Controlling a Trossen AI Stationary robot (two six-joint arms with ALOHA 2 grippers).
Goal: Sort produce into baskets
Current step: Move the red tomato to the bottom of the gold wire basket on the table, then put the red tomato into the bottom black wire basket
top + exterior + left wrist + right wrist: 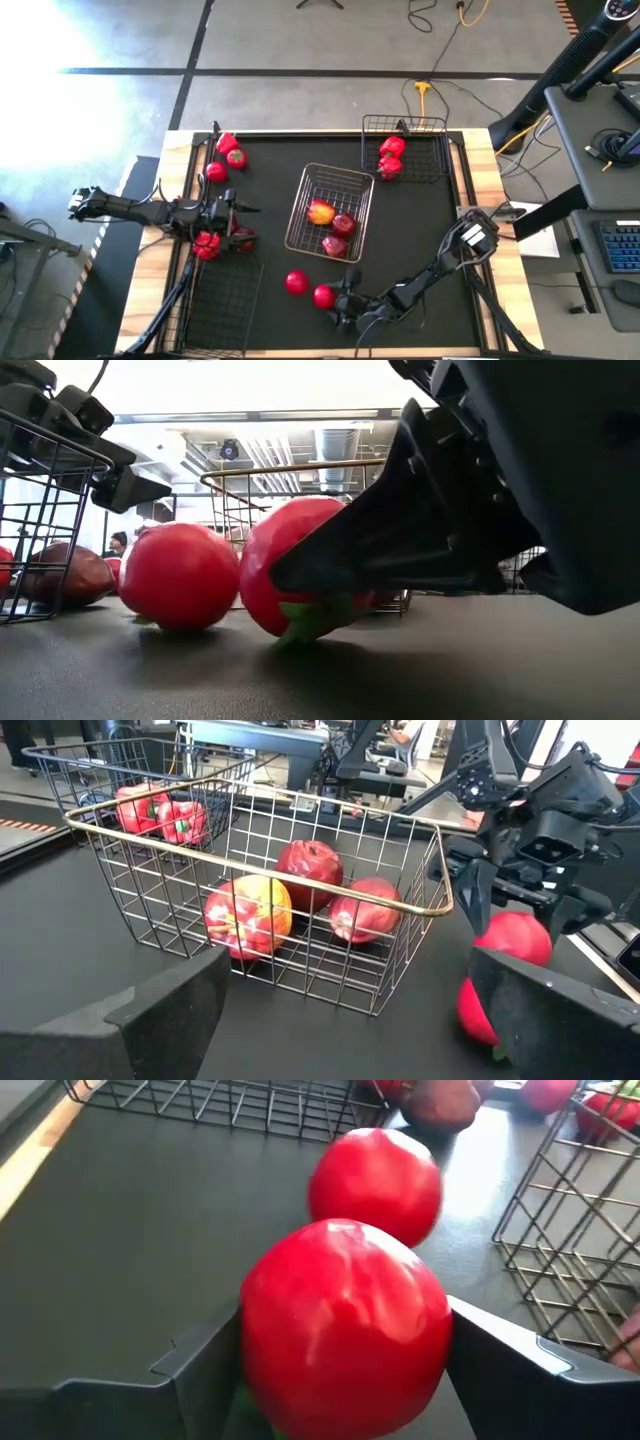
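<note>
We find the right gripper (340, 1380) low on the surface, fingers (200, 1370) spread either side of a tomato (345, 1342), not yet clamped; a second tomato (375, 1185) lies just beyond. Left gripper (340, 1020) waits open facing the metal basket (300, 830). Next, we judge: close and lift.

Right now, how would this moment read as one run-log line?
right gripper: fingers around tomato on table | left gripper: open, waiting | middle basket: three apples

A lab or workshop — exposed ceiling ducts (340, 448); floor cables (440, 20); a keyboard (622, 247) alongside
</note>
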